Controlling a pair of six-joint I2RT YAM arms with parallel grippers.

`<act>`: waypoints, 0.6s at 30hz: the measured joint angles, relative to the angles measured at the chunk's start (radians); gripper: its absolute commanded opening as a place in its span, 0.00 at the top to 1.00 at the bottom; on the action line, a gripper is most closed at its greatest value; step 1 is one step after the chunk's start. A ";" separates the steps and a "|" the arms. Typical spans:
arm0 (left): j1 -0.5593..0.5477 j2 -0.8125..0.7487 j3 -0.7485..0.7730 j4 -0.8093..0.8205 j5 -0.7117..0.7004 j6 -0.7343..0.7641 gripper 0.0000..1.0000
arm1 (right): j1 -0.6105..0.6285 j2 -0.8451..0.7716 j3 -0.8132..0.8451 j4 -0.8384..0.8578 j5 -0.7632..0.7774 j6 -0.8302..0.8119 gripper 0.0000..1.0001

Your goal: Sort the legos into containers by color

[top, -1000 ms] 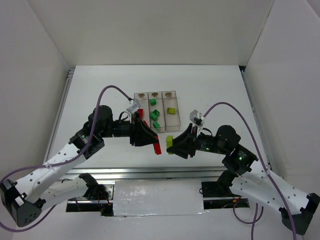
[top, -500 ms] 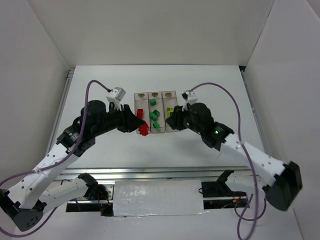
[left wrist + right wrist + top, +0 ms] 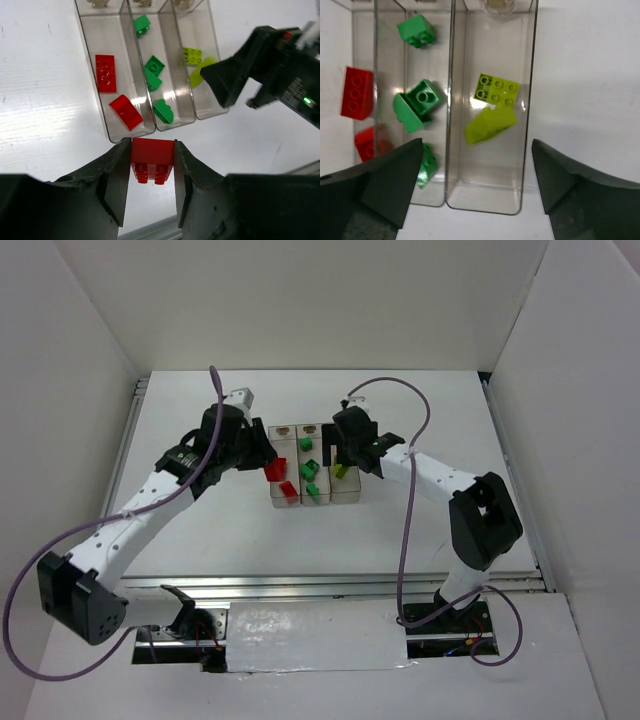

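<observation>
Gripping a red brick (image 3: 152,161), the left claw (image 3: 152,146) hovers by the leftmost clear bin (image 3: 102,40); the right claw (image 3: 475,150) gapes wide over yellow-green bricks (image 3: 492,107). White desk (image 3: 420,530), white walls (image 3: 300,300).

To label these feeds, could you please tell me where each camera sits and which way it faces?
Top external: above and behind the robot, facing down; both arms reach the containers.
Left wrist: faces down past the left gripper, shut on a red lego.
Right wrist: faces down through the open right gripper.
Both wrists share a studded yellow-green lego.
</observation>
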 measured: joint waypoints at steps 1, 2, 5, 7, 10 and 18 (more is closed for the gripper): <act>0.010 0.038 0.014 0.001 0.001 0.000 1.00 | -0.001 0.001 0.001 -0.003 0.001 0.000 0.00; 0.018 0.075 0.029 0.007 0.001 0.000 1.00 | -0.001 0.001 0.001 -0.009 0.002 -0.005 0.00; 0.043 0.188 0.100 0.020 0.010 0.000 1.00 | -0.004 0.000 0.001 -0.017 0.003 -0.006 0.00; 0.055 0.259 0.149 0.042 0.022 0.001 0.97 | -0.006 -0.009 0.000 -0.032 0.002 -0.002 0.00; 0.068 0.348 0.212 0.049 0.028 0.002 0.88 | -0.008 -0.074 -0.035 -0.044 -0.011 0.014 0.00; 0.093 0.533 0.316 0.051 0.024 -0.002 0.22 | -0.008 -0.410 -0.161 -0.061 -0.067 0.051 0.00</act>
